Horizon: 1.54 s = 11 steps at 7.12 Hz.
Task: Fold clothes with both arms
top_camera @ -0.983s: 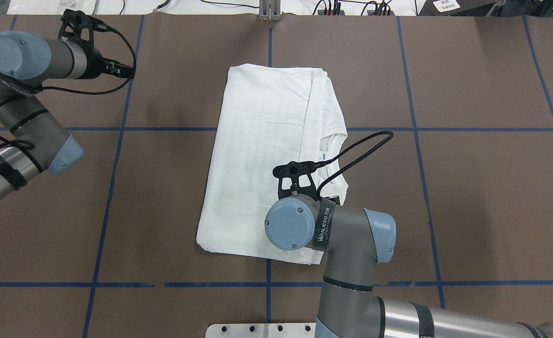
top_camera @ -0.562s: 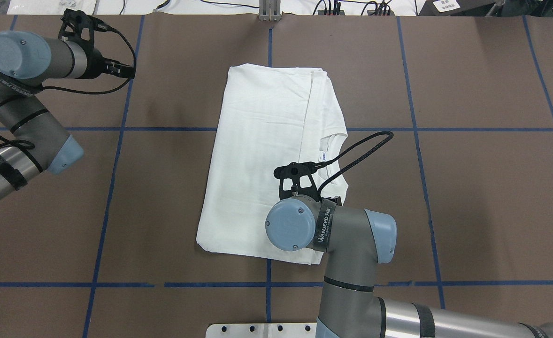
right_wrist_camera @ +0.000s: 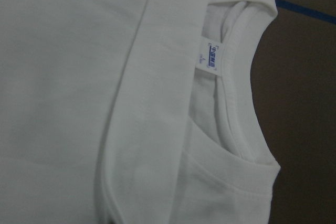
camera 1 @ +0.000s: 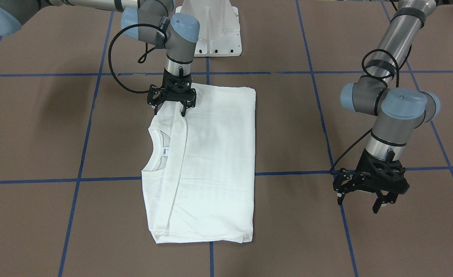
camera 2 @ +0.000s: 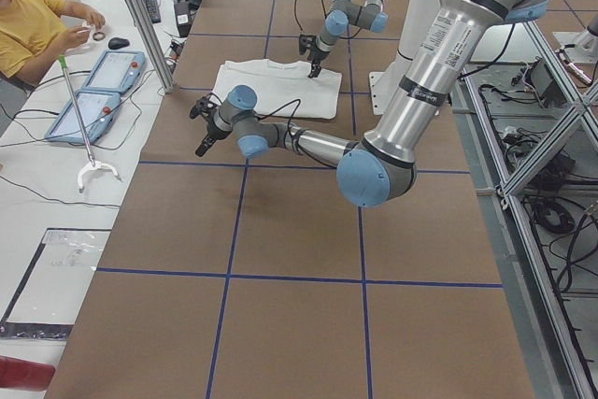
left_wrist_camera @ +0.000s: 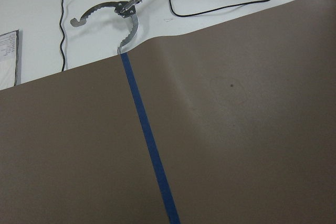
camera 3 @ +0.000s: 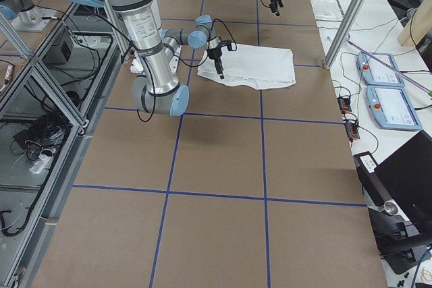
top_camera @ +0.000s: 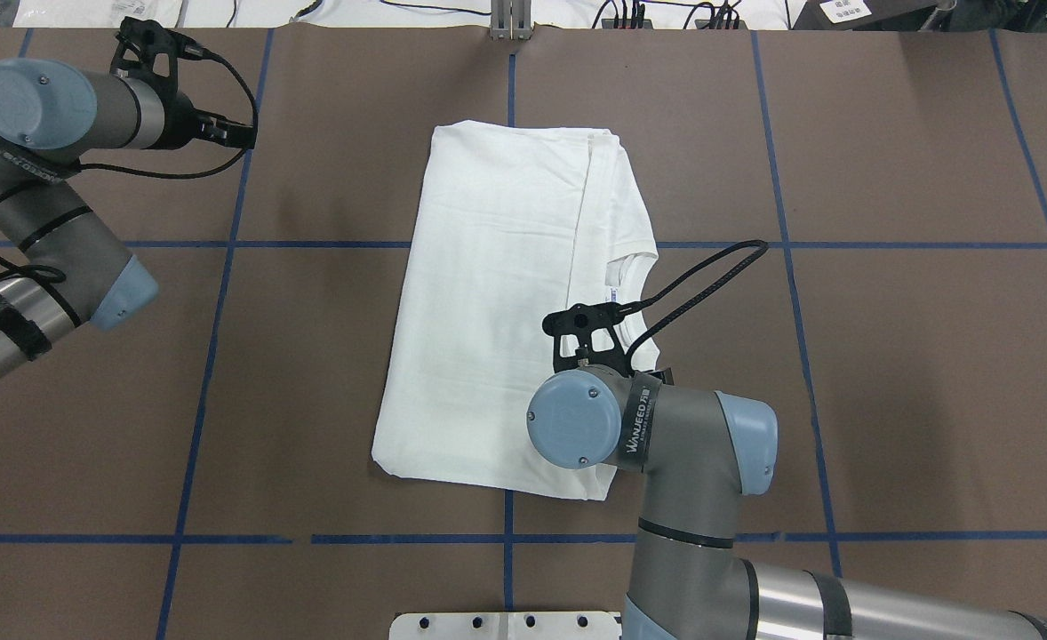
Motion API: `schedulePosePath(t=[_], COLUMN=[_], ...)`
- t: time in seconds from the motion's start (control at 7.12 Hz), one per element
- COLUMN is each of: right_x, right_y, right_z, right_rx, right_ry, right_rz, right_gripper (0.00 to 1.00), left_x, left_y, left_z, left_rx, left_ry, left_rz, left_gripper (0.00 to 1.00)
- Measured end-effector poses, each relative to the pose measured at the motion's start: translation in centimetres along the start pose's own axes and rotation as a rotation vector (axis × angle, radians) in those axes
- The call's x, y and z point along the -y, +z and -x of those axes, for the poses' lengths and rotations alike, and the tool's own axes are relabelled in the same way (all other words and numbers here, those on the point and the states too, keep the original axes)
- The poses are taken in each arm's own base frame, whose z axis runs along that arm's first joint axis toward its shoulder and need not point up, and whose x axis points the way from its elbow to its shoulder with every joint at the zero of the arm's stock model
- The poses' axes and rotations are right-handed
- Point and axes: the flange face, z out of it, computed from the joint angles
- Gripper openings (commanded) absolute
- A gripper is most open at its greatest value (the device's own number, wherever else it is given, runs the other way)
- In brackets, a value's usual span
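T-shirt: white T-shirt point(camera 1: 211, 161) is lying flat mid-table on the brown table point(top_camera: 843, 356), already folded into 1 long rectangle, no sleeves sticking out.
Collar: ribbed collar point(right_wrist_camera: 236, 77) is showing on the long side toward the robot's right, small label point(right_wrist_camera: 210, 59) is facing up inside it.
Fold edge: a folded-over edge point(right_wrist_camera: 142, 77) is running the length of the shirt just beside the collar, lying smooth.
Right gripper: right gripper point(camera 1: 169, 111) is pointing down over the shirt corner nearest the robot, beside the collar, fingers spread wide and gripping nothing. Can't tell if a fingertip is touching the cloth.
Left gripper: left gripper point(camera 1: 359, 202) is hanging over bare table well apart from the shirt, fingers also spread, holding nothing.
Done: judging by the shape, sleeves and body panel are already folded in. No loose cloth is trailing.
Left to do: rectangle is looking too long for a finished packet, so I'm guessing at least 1 more fold across the length.
Stage: probably between folds. Only 1 arm is at the shirt, the other is needing to come in before a 2-arm lift.
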Motion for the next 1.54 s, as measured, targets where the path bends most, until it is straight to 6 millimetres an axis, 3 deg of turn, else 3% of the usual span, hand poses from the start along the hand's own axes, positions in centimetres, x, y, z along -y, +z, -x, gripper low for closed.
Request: schedulePosePath(t=[0.28, 0.56, 0.7, 0.98, 1.26, 1.54], right_x=[-0.6, -1.0, -0.4, 1.4, 1.4, 0.7], right_y=[-1.3, -1.4, -2.5, -4.9, -2.7, -1.2], right_z=[-3.9, -5.7, -5.0, -2.2, 0.0, 0.1], right_rx=[-0.036, -0.054, -0.021, 0.153, 0.326, 0.398], right_ry=[-0.040, -0.048, -0.034, 0.006, 0.032, 0.009], right_rz=[0.009, 0.013, -0.002, -0.069, -0.123, -0.119], right_gripper=[1.00, 1.00, 1.00, 0.86, 0.68, 0.57], left_x=[0.0, 0.0, -0.1, -0.3, -0.6, -1.0], left_y=[0.0, 0.0, 0.0, 0.2, 0.3, 0.3], left_z=[-0.1, -0.2, -0.4, -0.5, -0.3, 0.1], left_rx=[-0.002, -0.004, -0.005, -0.006, -0.002, 0.001], left_ry=[-0.002, -0.004, -0.003, -0.002, -0.002, -0.003], left_rz=[-0.001, -0.001, 0.000, 0.004, 0.008, 0.011], left_gripper=[1.00, 1.00, 1.00, 1.00, 1.00, 1.00])
